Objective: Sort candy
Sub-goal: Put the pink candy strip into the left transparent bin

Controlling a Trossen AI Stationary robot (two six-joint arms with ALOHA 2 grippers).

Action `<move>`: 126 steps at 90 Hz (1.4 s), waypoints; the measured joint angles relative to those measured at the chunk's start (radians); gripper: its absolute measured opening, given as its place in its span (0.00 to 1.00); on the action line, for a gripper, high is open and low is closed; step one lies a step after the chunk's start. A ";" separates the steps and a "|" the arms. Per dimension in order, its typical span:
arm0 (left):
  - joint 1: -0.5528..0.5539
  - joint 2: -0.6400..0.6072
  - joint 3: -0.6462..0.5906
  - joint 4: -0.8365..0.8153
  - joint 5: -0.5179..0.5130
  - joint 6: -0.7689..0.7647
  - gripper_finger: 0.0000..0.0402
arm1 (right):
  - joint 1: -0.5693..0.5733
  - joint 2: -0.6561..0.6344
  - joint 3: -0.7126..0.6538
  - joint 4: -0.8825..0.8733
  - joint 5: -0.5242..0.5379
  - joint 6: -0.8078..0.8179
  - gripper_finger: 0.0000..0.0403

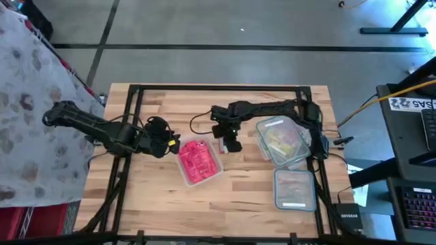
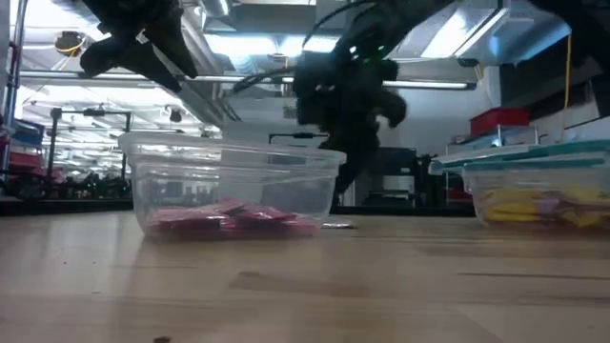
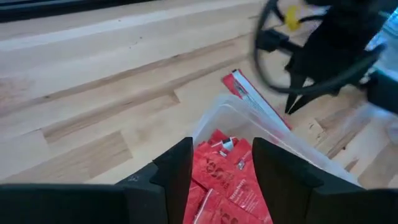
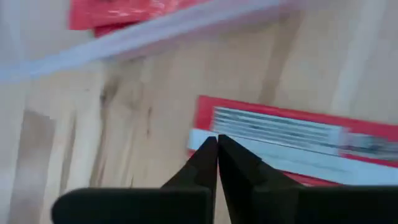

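A clear tub (image 2: 232, 186) sits on the wooden worktop (image 2: 305, 286), red candy (image 2: 229, 219) lying flat in its bottom. At right, a lidded tub (image 2: 534, 186) holds yellow candy (image 2: 538, 205). Two dark arms (blurred) hang above the clear tub.

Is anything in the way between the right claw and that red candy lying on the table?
Nothing visible is. The right gripper, fingers shut, hangs right over the loose red wrapped candy on the bare wooden table, beside the clear plastic tub of red candies.
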 joint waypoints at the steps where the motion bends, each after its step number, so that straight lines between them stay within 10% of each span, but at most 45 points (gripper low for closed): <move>1: -0.002 0.000 0.000 -0.001 0.000 0.001 0.38 | 0.003 -0.009 -0.012 0.005 0.001 -0.004 0.00; 25: -0.009 0.000 0.000 -0.002 -0.014 0.048 0.38 | 0.102 -0.158 -0.298 0.214 0.043 -0.060 0.06; 60: -0.008 0.000 0.000 -0.003 -0.047 0.071 0.38 | 0.242 -0.154 -0.406 0.440 0.379 -0.244 0.50; 126: -0.008 0.000 0.000 0.001 -0.043 0.062 0.38 | 0.067 -0.096 -0.508 0.761 0.197 -0.082 0.56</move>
